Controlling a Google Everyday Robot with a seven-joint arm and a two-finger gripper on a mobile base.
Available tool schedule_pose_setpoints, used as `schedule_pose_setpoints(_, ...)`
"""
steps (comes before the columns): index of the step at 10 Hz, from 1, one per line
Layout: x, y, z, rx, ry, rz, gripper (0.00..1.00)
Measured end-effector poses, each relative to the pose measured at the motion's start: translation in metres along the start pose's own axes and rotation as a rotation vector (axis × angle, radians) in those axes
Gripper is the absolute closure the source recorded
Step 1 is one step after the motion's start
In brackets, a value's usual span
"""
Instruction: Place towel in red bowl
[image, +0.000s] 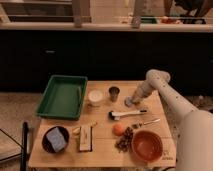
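A red bowl (147, 145) stands at the table's front right. A blue folded cloth (56, 138), which looks like the towel, lies in a dark bowl (46, 145) at the front left. My gripper (131, 102) is low over the back right of the table, next to a dark cup (114, 93) and far from both bowls. It points down and pinches a small grey thing. My white arm (167, 95) reaches in from the right.
A green tray (63, 96) sits at the back left, with a white cup (95, 97) beside it. A brush (125, 114), a spoon (147, 121), an orange (118, 129), dark snacks (125, 141) and a wooden block (85, 137) lie mid-table.
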Motion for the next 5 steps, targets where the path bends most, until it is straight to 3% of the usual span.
schedule_pose_setpoints(5,-0.027,0.006,-0.047,-0.018,-0.01,-0.127,1.0)
